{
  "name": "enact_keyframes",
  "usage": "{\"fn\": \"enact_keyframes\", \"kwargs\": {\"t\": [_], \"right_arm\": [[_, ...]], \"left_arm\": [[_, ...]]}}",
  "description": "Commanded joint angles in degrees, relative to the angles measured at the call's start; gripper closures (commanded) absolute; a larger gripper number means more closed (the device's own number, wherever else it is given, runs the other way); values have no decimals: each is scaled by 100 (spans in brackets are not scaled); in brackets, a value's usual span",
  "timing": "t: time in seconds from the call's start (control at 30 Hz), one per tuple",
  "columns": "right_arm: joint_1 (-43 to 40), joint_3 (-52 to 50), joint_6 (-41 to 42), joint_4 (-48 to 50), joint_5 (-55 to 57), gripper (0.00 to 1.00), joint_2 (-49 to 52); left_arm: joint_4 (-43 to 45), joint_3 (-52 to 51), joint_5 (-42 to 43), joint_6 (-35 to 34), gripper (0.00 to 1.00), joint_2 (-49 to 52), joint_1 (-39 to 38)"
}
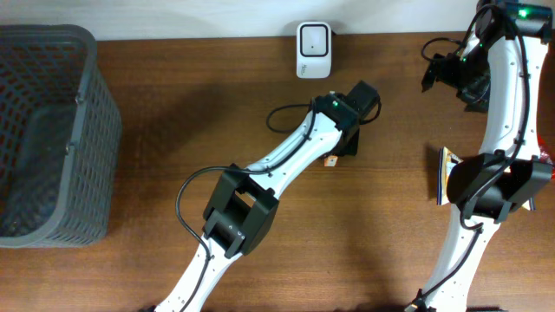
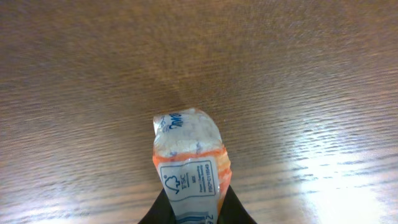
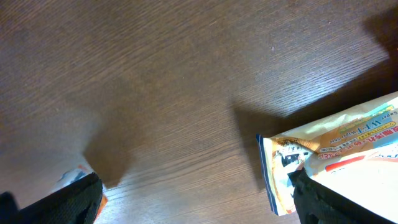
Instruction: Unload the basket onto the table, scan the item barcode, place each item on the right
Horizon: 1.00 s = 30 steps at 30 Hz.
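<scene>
A small orange-banded pack (image 2: 189,158) sits clamped between the left gripper's (image 2: 194,210) fingers over the table's (image 1: 173,104) middle, nearer its far edge where the scanner (image 1: 313,38) stands. The right gripper (image 3: 196,200) hangs near the far right corner, fingers wide apart, a pouch (image 3: 348,155) just beside one finger.

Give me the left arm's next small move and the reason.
Probably raise the packet a little off the table. The left gripper looks closed on its near end, and the scanner sits beyond it at the table's far edge, so the packet likely needs clearance before heading there.
</scene>
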Motion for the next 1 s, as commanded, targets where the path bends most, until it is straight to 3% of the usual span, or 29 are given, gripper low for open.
{"fn": "enact_keyframes", "kwargs": {"t": [0.0, 0.2, 0.27, 0.33, 0.5, 0.67, 0.8, 0.97], "right_arm": [[2, 74, -31, -11, -31, 2, -70], [2, 74, -31, -9, -31, 2, -70], [2, 74, -31, -11, -31, 2, -70], [2, 74, -31, -9, -31, 2, -70], [2, 74, 142, 118, -57, 2, -70], [2, 76, 140, 162, -136, 2, -70], [72, 28, 11, 332, -1388, 2, 15], [448, -415, -1075, 470, -3668, 2, 144]], "left_arm": [[-448, 728, -85, -9, 90, 22, 210], [-800, 1165, -31, -9, 85, 22, 586], [-839, 1165, 476, 20, 85, 22, 767], [-837, 1200, 1250, 223, 87, 17, 968], [-813, 1311, 4113, 557, 87, 13, 1902], [-927, 1311, 5851, 1375, 87, 13, 2592], [-901, 1311, 6706, 1672, 87, 13, 2761], [-568, 1311, 7241, 1674, 85, 13, 2769]]}}
